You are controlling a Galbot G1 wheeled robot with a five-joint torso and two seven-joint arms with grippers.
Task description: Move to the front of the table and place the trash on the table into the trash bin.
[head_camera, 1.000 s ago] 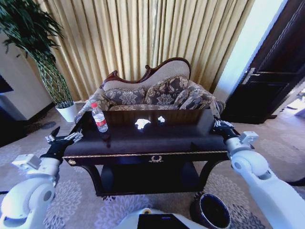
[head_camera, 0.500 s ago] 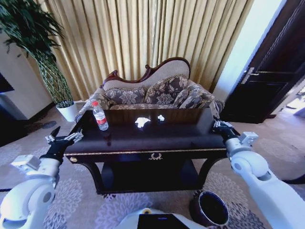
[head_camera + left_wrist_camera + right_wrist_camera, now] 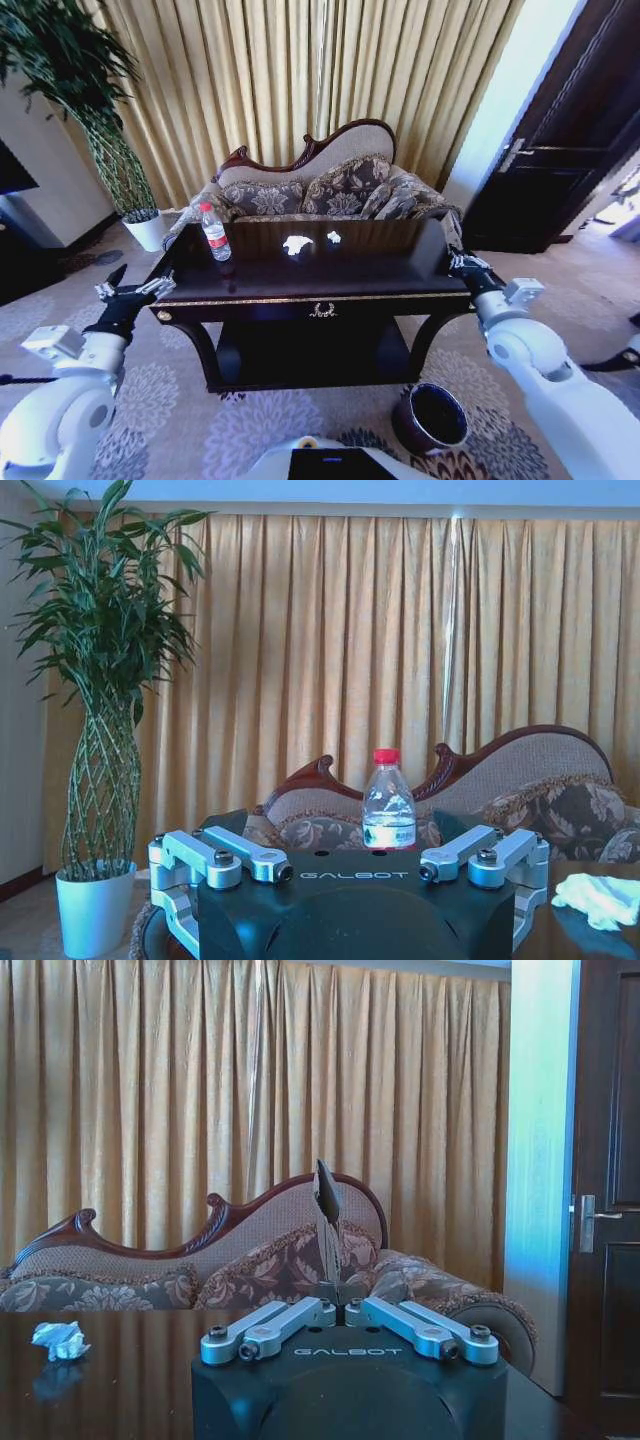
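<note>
The dark glossy table (image 3: 380,275) with gold trim stands straight ahead. On its left part a clear water bottle (image 3: 215,232) with a red cap stands upright. Two crumpled white paper scraps (image 3: 296,244) (image 3: 334,237) lie near the back middle. The maroon trash bin (image 3: 432,418) sits on the carpet below the table's front right corner. My left gripper (image 3: 135,286) hovers open off the table's left end, facing the bottle (image 3: 388,805) and a scrap (image 3: 600,898). At the right end, my right gripper (image 3: 458,262) is shut on a thin, flat greyish piece, with a scrap (image 3: 60,1340) far off.
A patterned sofa (image 3: 320,190) stands right behind the table, before gold curtains. A tall plant in a white pot (image 3: 146,232) is at the back left. A dark door (image 3: 570,170) is on the right. Patterned carpet lies open before the table.
The whole view has shifted: the table sits higher and smaller in the picture and more of the bin shows, so the camera moved. Both arms keep their pose.
</note>
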